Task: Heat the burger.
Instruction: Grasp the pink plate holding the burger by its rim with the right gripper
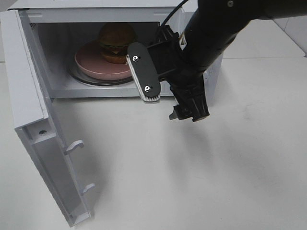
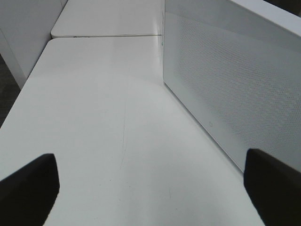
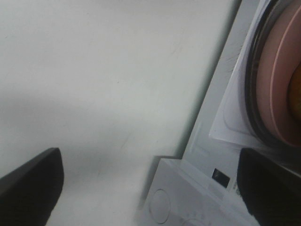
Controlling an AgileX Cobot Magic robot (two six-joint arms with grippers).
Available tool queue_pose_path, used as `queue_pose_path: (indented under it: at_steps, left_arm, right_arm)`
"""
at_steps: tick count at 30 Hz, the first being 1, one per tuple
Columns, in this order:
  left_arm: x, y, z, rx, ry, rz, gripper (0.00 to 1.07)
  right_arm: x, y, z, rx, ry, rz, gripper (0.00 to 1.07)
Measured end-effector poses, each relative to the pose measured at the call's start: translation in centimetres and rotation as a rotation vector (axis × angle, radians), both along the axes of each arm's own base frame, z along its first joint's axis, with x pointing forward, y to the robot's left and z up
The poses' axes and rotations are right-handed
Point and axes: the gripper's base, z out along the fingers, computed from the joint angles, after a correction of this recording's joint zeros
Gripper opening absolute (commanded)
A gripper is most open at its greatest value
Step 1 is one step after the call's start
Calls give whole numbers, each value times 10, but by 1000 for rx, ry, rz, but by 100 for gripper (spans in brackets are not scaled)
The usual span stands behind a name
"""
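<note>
Burger point(image 1: 116, 42) on pink plate point(image 1: 91, 64) inside microwave point(image 1: 201, 72). Right claw point(image 1: 145, 74) at microwave mouth, spread, empty; left claw point(image 2: 150, 188) spread, empty. Door point(image 1: 33, 120) open. Judgement: back out straight, then push door shut.

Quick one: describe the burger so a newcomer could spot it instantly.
Look inside the open white microwave. On its glass turntable sits a round pink plate, and the burger stands on that plate: the only tall, glossy brown-bunned thing there.
</note>
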Motion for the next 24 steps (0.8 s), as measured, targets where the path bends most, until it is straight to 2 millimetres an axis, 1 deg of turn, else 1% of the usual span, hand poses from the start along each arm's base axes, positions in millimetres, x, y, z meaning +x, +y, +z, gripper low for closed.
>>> queue_pose_path:
  at_steps: [1,3,5,6,9,11,12,14,24]
  left_arm:
    - [0,0,0,0,0,0,100]
    - [0,0,0,0,0,0,100]
    - [0,0,0,0,0,0,100]
    - [0,0,0,0,0,0,100]
    - [0,0,0,0,0,0,100]
    - [0,0,0,0,0,0,100]
    - [0,0,0,0,0,0,100]
    - [0,0,0,0,0,0,100]
    - [0,0,0,0,0,0,100]
  right_arm:
    - [0,0,0,0,0,0,94]
    - [12,12,-3,11,-10,3,93]
    - [14,15,-4,15,-14,3,93]
    - [20,20,-5,22,-28,7,93]
    - [23,22,-6,25,-34,8,93]
    - [30,29,-9,43,-55,4,93]
    - [30,29,-9,43,-55,4,93]
    - [38,36,-16,51,-64,5,92]
    - [58,52,-33,63,-53,-28,90]
